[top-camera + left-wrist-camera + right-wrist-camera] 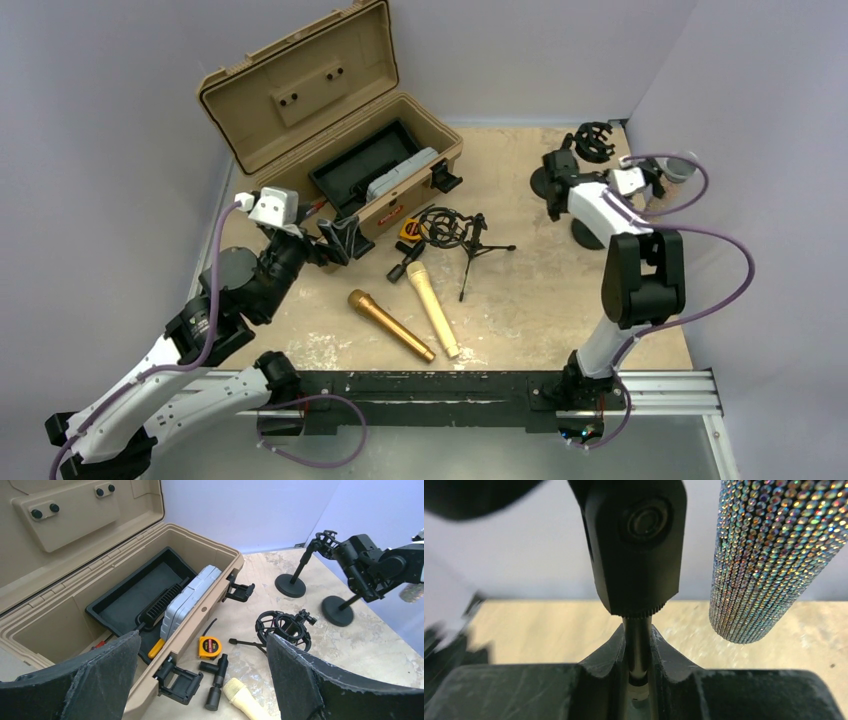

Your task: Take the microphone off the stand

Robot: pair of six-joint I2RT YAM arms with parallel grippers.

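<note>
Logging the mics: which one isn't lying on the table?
The rhinestone-covered microphone, raised beside the stand pole the right gripper clamps; both gold microphones lie flat.

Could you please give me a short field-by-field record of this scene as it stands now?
left gripper: open, holding nothing, at the front of the open toolbox
right gripper: shut on the stand pole, just below its black joint
rhinestone microphone: off the table, close beside that joint; its clip is not visible
loose on table: dark gold microphone, pale gold microphone, shock mount tripod
task status: rhinestone microphone apparently not yet removed
</note>
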